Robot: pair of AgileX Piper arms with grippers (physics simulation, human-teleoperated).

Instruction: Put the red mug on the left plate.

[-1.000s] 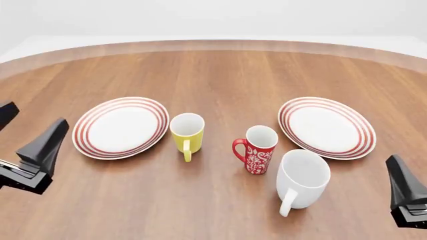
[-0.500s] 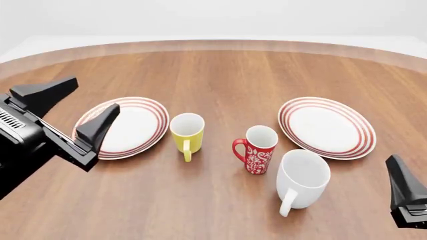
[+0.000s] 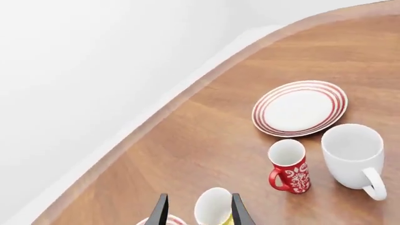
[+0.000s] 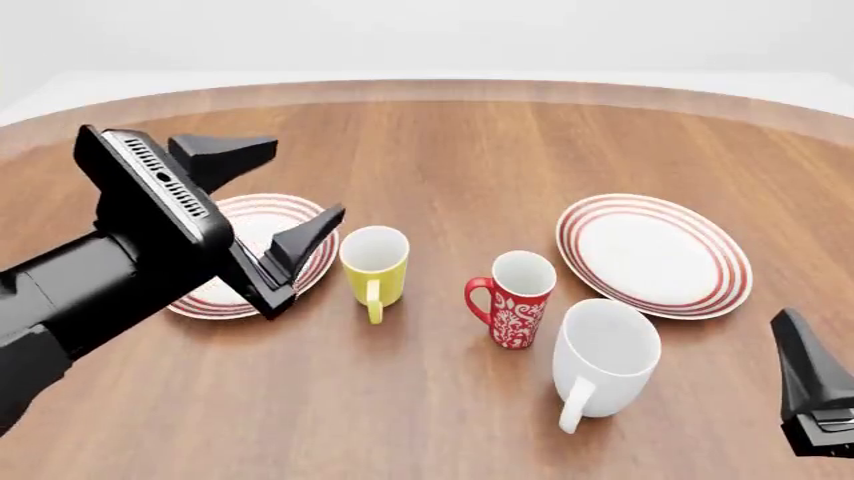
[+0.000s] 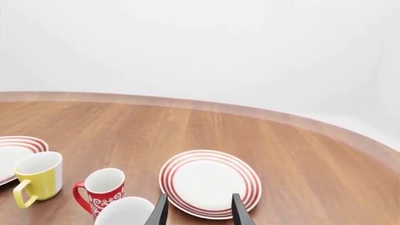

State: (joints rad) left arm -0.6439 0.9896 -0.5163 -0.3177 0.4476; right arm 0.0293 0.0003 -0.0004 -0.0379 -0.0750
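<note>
The red mug (image 4: 514,300) with its white floral pattern stands upright at the table's middle, handle toward the left; it also shows as red mug (image 3: 289,166) and red mug (image 5: 103,190). The left plate (image 4: 260,222), white with red rings, lies at the left, partly covered by my left arm. My left gripper (image 4: 307,178) hovers open above that plate's right side, beside the yellow mug, well left of the red mug. My right gripper (image 5: 198,196) is open and empty, low at the front right corner.
A yellow mug (image 4: 374,262) stands between the left plate and the red mug. A larger white mug (image 4: 605,360) sits just right of and in front of the red mug. The right plate (image 4: 654,255) lies behind it.
My left arm has swung up and rightward from the table's left edge, and now hangs over the left plate near the yellow mug. The right arm and all the dishes have stayed put.
</note>
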